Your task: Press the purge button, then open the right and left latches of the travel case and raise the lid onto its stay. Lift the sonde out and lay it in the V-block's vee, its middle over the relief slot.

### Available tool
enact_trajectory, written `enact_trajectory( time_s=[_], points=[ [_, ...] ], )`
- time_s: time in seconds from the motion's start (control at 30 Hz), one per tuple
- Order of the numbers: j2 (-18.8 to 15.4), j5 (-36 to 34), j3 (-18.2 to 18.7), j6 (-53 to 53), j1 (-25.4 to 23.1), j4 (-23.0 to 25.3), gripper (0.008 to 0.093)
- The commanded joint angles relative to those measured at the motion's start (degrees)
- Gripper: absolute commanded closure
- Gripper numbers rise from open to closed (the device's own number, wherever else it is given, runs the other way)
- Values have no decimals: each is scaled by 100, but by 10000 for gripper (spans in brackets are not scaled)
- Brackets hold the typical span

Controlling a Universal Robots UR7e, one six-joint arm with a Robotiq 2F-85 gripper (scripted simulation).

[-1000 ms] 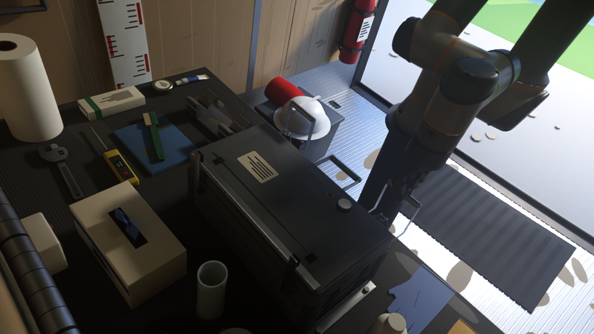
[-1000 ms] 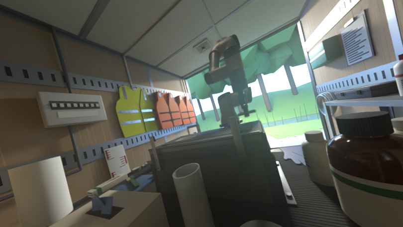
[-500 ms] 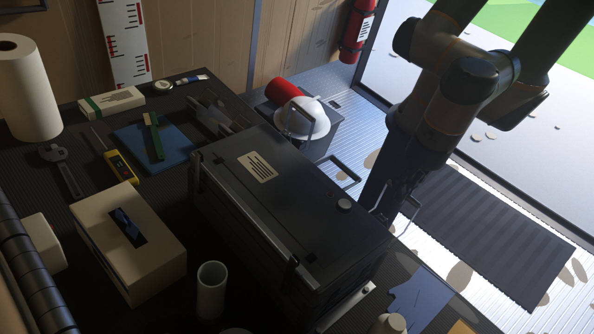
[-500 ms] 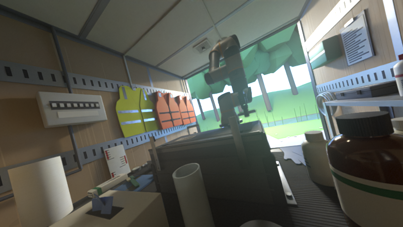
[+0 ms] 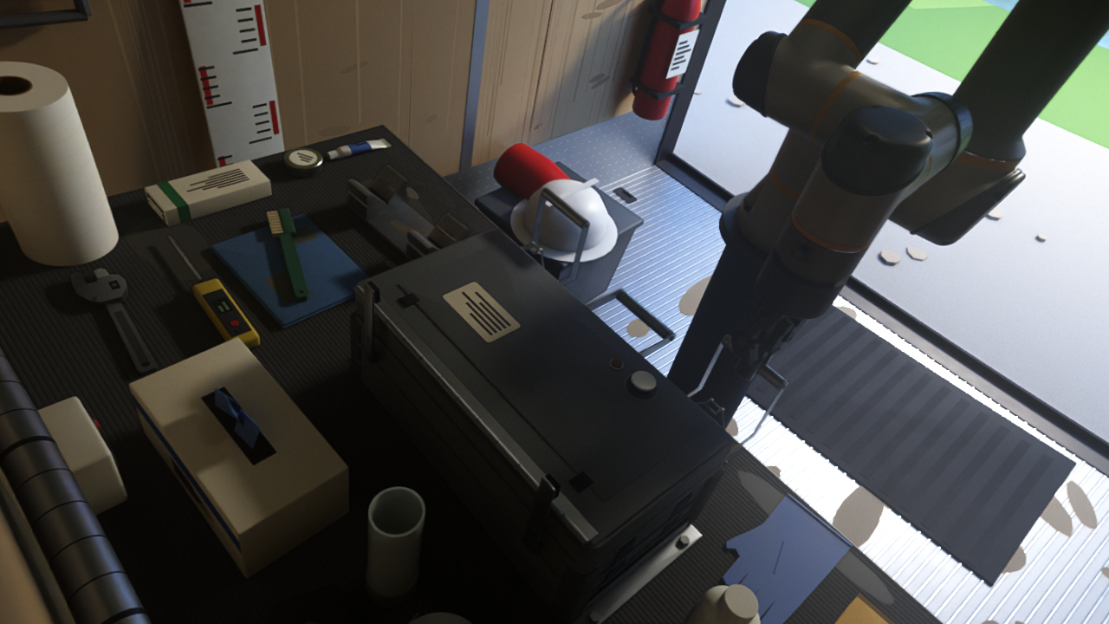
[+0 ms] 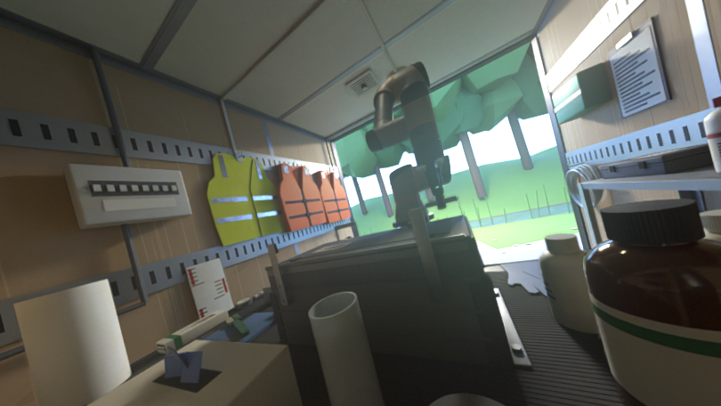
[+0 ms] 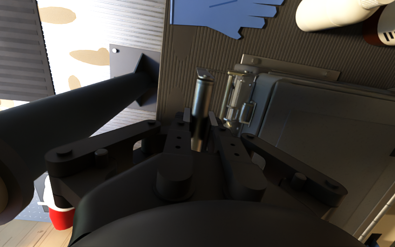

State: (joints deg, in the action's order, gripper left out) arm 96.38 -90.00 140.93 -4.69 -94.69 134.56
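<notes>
The dark travel case [image 5: 535,388] stands shut in the middle of the bench, lid down. Its round purge button [image 5: 642,383] sits on the lid near the right end. The right latch's metal lever [image 7: 201,102] sticks out from the case's right end and is held in my closed gripper [image 7: 199,116]. The gripper [image 5: 717,403] hangs just off that end of the case. The other latch [image 5: 364,310] is at the case's left end. The V-block [image 5: 395,213] stands behind the case. The sonde is hidden inside the case.
A tissue box [image 5: 236,450] sits left of the case, with a white tube [image 5: 395,535] in front. A blue glove [image 5: 783,555] and bottles [image 6: 656,302] lie at the right end. A paper roll [image 5: 46,167], wrench and blue mat lie at the back left.
</notes>
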Motion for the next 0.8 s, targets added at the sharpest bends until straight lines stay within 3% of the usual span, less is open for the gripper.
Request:
enact_trajectory(
  time_s=[0.0, 0.13, 0.63, 0.77],
  points=[
    [3, 0, -2, 0, 0, 1, 934],
    [3, 0, -2, 0, 0, 1, 934],
    [3, 0, -2, 0, 0, 1, 639],
    [3, 0, -2, 0, 0, 1, 634]
  ],
)
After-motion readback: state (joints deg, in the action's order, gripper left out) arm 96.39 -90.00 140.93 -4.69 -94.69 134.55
